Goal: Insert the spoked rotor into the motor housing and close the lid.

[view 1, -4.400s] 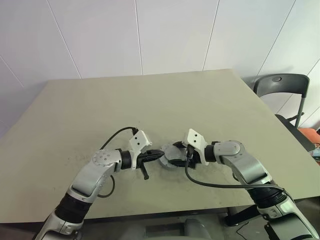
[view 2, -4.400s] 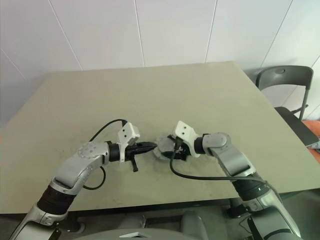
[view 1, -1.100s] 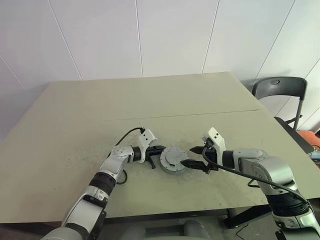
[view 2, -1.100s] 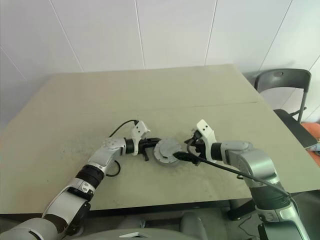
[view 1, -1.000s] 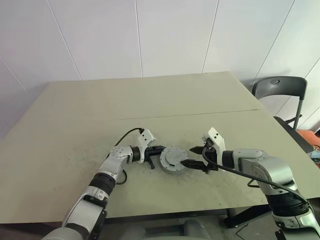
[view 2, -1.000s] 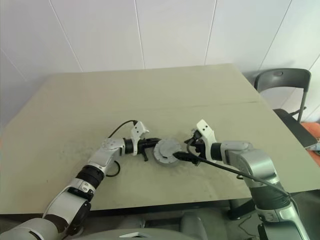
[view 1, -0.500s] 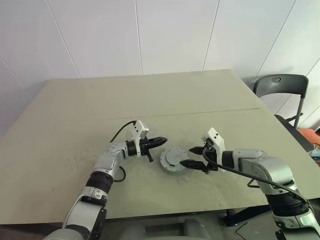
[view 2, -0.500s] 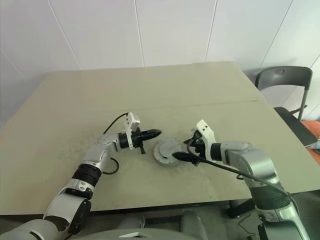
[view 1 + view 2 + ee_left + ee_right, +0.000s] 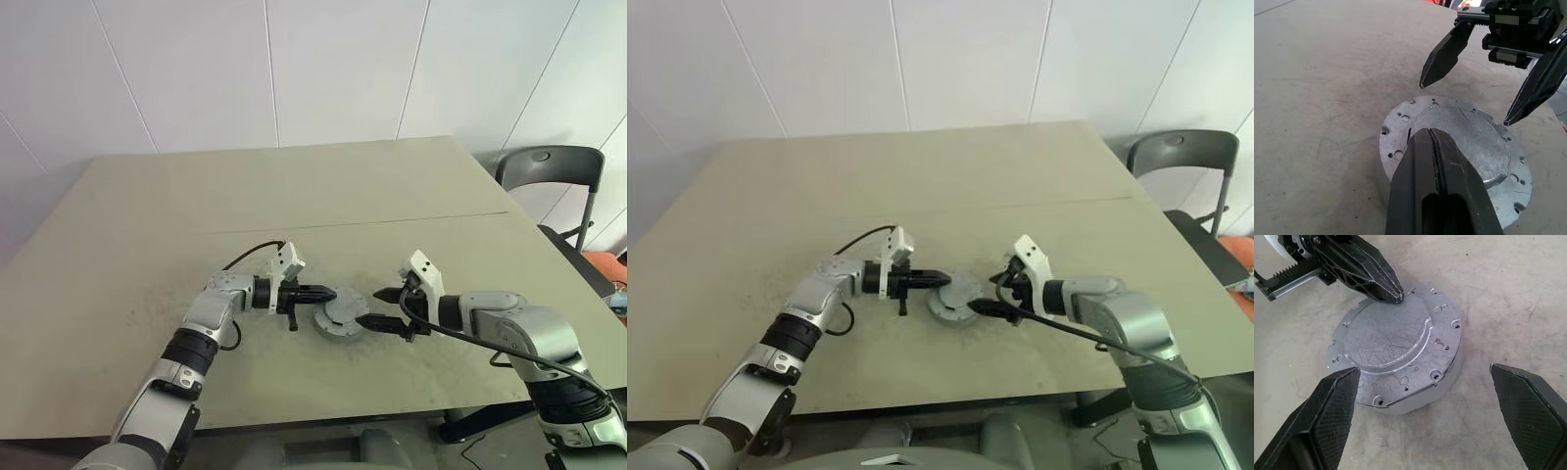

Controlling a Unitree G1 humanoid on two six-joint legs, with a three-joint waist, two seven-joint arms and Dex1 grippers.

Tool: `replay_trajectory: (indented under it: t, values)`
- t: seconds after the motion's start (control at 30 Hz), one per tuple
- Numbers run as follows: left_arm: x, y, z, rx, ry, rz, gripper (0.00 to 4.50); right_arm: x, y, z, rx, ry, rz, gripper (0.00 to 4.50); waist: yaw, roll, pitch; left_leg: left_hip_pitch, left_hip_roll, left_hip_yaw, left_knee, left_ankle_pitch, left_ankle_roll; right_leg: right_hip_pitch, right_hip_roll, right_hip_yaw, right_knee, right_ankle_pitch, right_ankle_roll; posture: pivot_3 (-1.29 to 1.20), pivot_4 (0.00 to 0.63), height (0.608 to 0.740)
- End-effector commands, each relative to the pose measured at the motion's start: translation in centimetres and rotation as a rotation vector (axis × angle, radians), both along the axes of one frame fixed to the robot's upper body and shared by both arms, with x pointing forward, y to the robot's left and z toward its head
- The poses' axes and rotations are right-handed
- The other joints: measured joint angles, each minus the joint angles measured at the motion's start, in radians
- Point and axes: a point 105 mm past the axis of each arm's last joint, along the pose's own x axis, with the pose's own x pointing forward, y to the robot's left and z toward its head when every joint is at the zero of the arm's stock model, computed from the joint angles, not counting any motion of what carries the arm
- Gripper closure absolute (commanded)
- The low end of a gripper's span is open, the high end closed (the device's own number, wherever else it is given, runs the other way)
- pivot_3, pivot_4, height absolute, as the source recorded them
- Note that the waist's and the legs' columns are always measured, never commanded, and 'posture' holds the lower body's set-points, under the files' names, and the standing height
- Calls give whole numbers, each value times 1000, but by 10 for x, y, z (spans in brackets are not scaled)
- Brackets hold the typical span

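Grey lid [image 9: 1396,345] sits on the motor housing [image 9: 336,328]. Left gripper [image 9: 326,292] is closed and empty over its edge; right gripper [image 9: 382,307] is spread wide and empty alongside. An off-centre press could tilt the lid.

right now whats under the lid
The lid sits flat on a round grey body whose side wall shows below its rim, resting on the table. Whatever is inside, rotor included, is covered. The shut left gripper hovers at its edge.
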Motion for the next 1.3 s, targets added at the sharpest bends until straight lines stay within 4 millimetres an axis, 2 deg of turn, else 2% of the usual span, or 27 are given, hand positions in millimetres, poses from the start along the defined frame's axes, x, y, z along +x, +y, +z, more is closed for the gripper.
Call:
replay_trajectory:
  t: [0.03,0.23,0.33,0.47,0.67,0.8,0.97,1.1,1.2,1.3]
  values:
    - [-9,-10,-1,31,3,-72,4500,-2,4,11,2,-35,29,23,1,0,0,0,0,0,0,0,0,0,0,0,0,0,0,0,0,740]
    - [-16,-15,4,-4,4,-114,4500,-10,6,10,49,63,27,23,0,0,0,0,0,0,0,0,0,0,0,0,0,0,0,0,0,740]
    - [-17,-15,5,-2,9,-117,4500,-16,6,-4,30,172,-8,23,0,0,0,0,0,0,0,0,0,0,0,0,0,0,0,0,0,740]
    - [-17,-14,6,6,6,-110,4500,-18,11,-11,47,260,-51,23,-3,0,0,1,0,0,0,0,0,0,0,0,0,0,0,0,0,740]
    - [-15,-13,7,22,-11,-93,4500,-15,25,-1,179,335,-89,23,-4,0,0,1,1,0,0,0,0,0,1,0,1,0,0,0,0,740]
    - [-12,-12,9,29,-31,-78,4500,-9,23,-5,218,404,-177,23,-4,0,0,1,1,0,0,0,0,0,1,0,2,2,-4,0,0,740]
    - [-8,-10,9,37,-41,-61,4500,-9,30,2,305,455,-176,23,-4,0,0,1,1,0,0,0,0,0,1,0,2,2,-3,0,0,740]
    - [-7,-9,9,38,-46,-56,4500,-10,34,-1,343,489,-194,23,-7,1,0,1,1,0,0,0,0,-1,1,0,2,2,-4,0,0,740]
    - [-5,-8,10,41,-54,-49,4500,-12,39,5,398,487,-175,623,-9,1,0,1,1,0,0,0,0,-1,1,0,2,2,-4,0,0,740]
    - [-4,-7,9,43,-58,-44,4500,-13,41,8,418,478,-162,1557,-12,1,0,1,1,0,0,0,0,-1,1,0,3,2,-3,0,0,740]
